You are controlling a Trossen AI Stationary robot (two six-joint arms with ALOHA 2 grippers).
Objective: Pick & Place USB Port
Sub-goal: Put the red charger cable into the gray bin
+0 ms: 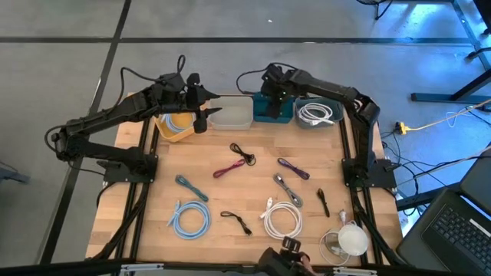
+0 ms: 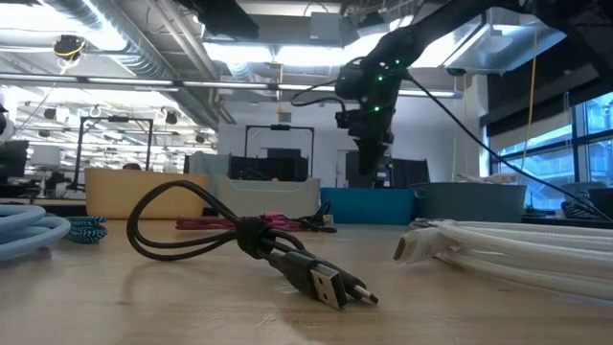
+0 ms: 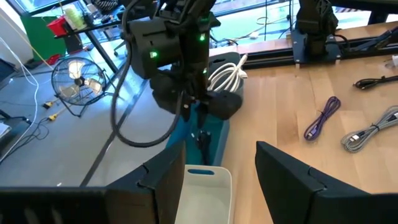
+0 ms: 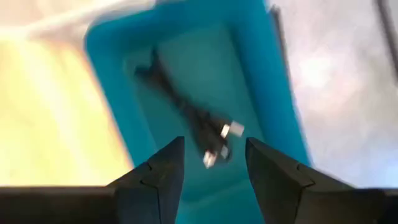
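Black USB cable (image 4: pixel 193 121) lying in teal bin (image 4: pixel 112 93), right tool (image 4: pixel 214 163) spread above it, empty.

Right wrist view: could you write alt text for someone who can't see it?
A short black cable lies inside a teal bin, its plugs close together. The right gripper hangs open just above it, holding nothing.

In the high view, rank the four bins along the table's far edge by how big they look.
1. White bin.
2. Teal bin and grey bin, partly hidden by the right arm: too alike to rank.
3. Yellow bin, mostly hidden: unsure.
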